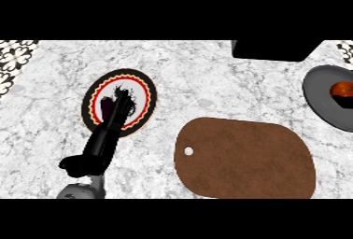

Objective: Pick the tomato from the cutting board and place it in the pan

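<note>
The tomato [341,87], red-orange, lies inside the grey pan [318,93] at the right edge of the head view. A black piece of my right hand [345,101] shows just below the tomato, against it; the rest of the hand is cut off by the edge. The brown cutting board [244,158], with a small white hole near its left side, lies bare at the lower middle. My left hand [110,133] stretches from the lower left over a round plate [143,93], fingers straight, holding nothing.
The plate has a black, red and yellow rim and carries a dark purple item [106,107] partly hidden by my left hand. A black block [276,49] stands at the counter's back right. Patterned tiles [15,56] line the far left.
</note>
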Controlling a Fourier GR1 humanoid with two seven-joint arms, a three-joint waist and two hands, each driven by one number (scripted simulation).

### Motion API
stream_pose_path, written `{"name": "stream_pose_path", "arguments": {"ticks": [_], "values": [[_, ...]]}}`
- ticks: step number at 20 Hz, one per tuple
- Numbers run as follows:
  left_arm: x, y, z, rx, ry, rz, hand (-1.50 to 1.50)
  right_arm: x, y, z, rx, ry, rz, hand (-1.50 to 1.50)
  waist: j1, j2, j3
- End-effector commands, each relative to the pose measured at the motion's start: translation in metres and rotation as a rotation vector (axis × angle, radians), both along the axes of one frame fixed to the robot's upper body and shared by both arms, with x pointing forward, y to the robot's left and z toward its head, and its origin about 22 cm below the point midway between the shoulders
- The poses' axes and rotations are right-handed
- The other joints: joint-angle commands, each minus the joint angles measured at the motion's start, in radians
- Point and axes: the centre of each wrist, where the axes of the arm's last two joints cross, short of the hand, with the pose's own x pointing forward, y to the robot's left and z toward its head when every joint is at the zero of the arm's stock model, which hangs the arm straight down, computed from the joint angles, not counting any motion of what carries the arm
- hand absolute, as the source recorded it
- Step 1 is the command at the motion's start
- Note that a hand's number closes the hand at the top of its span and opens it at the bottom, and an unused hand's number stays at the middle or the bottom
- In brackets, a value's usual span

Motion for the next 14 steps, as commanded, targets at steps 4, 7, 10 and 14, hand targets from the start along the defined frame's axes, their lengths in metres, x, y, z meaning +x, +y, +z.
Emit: {"name": "stream_pose_path", "arguments": {"ticks": [4, 7, 10, 14], "values": [[0.002, -0.012, 0.005, -0.021, -0.007, -0.019, 0.00, 0.001, -0.003, 0.002, 0.165, 0.014, 0.133, -1.50, 0.000, 0.003, 0.003], [-0.007, -0.016, -0.002, -0.007, -0.017, -0.024, 0.00, 0.009, 0.007, 0.005, 0.174, -0.134, 0.114, -1.50, 0.005, 0.002, 0.004], [-0.003, 0.007, -0.005, -0.001, 0.010, 0.007, 0.00, 0.002, 0.004, -0.003, 0.181, -0.288, 0.105, -1.50, -0.014, -0.001, 0.004], [0.000, -0.007, -0.009, -0.001, 0.018, 0.027, 0.00, -0.007, -0.014, 0.006, 0.300, -0.402, 0.104, -1.50, -0.039, -0.012, 0.000]]}}
